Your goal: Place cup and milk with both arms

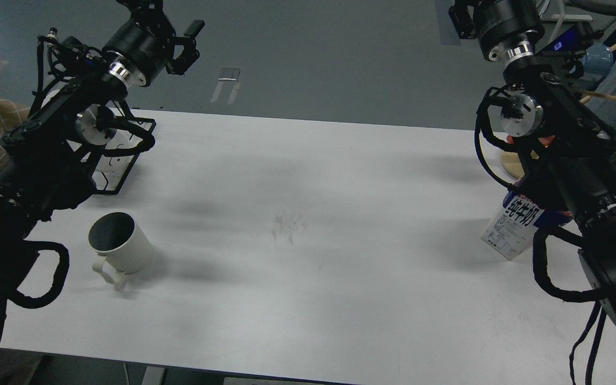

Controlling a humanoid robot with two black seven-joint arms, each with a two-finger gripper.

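Observation:
The cup (121, 243), a white ribbed mug with a dark inside, stands on the white table (308, 224) at the front left, its handle toward me. The milk (510, 227), a blue-and-white carton with dark characters, stands at the right edge, its top hidden behind my right arm. My left gripper (189, 43) hangs high beyond the table's far left, well away from the cup, open and holding nothing. My right gripper (462, 20) is raised at the top right, far above the milk and cut off by the view's edge, so its fingers cannot be told apart.
A black wire rack (123, 166) lies at the table's far left under my left arm. A light blue cup (598, 58) with wooden sticks and an orange object (546, 141) sit behind my right arm. Grey floor lies beyond the far edge.

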